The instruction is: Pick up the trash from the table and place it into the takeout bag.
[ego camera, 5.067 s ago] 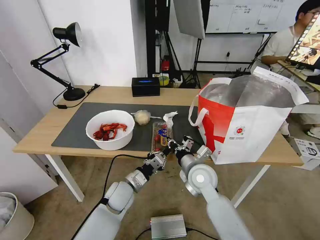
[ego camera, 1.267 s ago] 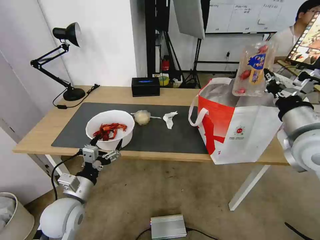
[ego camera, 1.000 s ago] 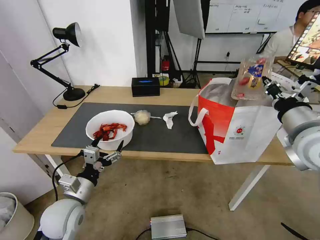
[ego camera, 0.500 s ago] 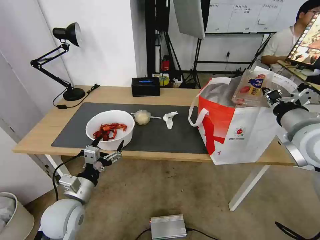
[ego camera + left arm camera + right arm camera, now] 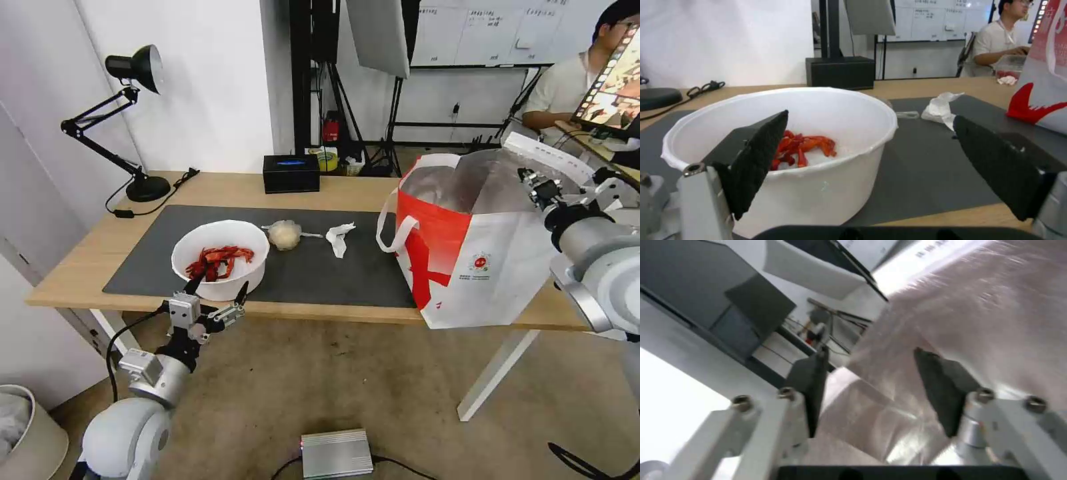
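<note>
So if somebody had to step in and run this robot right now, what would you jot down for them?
Right gripper: open, empty, at the mouth of the large white and red insulated takeout bag.
Left gripper: open, at the desk's near edge, jaws just in front of the white round bowl of red crayfish shells, not gripping.
Small knotted clear bag and crumpled white tissue lie on the dark grey mat.
Left: bowl, knotted bag, tissue.

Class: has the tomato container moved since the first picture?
Yes. It has left the grey mat beside the tissue; the open right gripper is over the takeout bag.
</note>
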### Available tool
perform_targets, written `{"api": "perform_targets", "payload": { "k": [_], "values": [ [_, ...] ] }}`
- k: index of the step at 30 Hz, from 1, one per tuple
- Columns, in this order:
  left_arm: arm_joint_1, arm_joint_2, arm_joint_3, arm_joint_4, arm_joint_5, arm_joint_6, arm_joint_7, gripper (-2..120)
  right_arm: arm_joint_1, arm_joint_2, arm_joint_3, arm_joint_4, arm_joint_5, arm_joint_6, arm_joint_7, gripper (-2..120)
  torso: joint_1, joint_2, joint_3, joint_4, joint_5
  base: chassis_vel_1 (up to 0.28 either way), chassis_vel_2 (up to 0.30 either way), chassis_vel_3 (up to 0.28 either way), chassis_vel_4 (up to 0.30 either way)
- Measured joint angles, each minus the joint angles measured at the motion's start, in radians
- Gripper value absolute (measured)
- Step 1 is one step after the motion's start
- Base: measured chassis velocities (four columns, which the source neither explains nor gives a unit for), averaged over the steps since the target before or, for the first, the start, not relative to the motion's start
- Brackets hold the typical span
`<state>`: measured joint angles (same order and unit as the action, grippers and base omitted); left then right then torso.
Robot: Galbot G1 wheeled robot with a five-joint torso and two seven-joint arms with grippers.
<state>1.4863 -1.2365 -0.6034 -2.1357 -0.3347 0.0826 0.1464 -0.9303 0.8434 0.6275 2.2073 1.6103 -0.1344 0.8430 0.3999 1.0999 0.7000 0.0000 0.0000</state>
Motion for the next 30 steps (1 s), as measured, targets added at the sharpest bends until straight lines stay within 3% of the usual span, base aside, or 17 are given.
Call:
{"api": "perform_targets", "payload": {
  "k": [3,6,7,10,21,30],
  "values": [
    [0.0,-0.001,0.0,0.001,0.0,0.0,0.0,100,-0.011,0.005,-0.003,0.001,-0.041,0.021,-0.066,63,0.0,0.0,0.0,0.0,0.0,0.0,0.0,0.0,0.0],
    [0.0,-0.002,0.0,0.001,0.0,-0.001,0.0,100,-0.042,0.014,-0.012,0.007,-0.132,0.064,-0.219,78,0.0,0.0,0.0,0.0,0.0,0.0,0.0,0.0,0.0],
    [0.0,-0.002,0.0,0.001,0.0,-0.001,0.0,100,-0.042,0.014,-0.012,0.007,-0.132,0.064,-0.219,78,0.0,0.0,0.0,0.0,0.0,0.0,0.0,0.0,0.0],
    [-0.002,-0.003,-0.002,0.002,0.0,-0.002,0.0,100,-0.072,0.021,-0.023,0.018,-0.217,0.123,-0.348,88,0.0,0.0,0.0,0.0,0.0,0.0,0.0,0.0,0.0],
    [-0.004,-0.007,-0.009,0.003,-0.001,-0.004,0.0,100,-0.196,0.06,-0.088,0.086,-0.519,0.233,-0.635,91,0.0,0.0,0.0,0.0,0.0,0.0,0.0,0.0,0.0],
    [-0.001,-0.011,-0.028,0.01,0.003,0.003,-0.004,100,-0.281,0.09,-0.162,0.103,-0.703,0.261,-0.69,93,0.0,0.0,0.0,-0.0001,-0.0001,0.0,0.0,0.0,0.0]
  ]
}}
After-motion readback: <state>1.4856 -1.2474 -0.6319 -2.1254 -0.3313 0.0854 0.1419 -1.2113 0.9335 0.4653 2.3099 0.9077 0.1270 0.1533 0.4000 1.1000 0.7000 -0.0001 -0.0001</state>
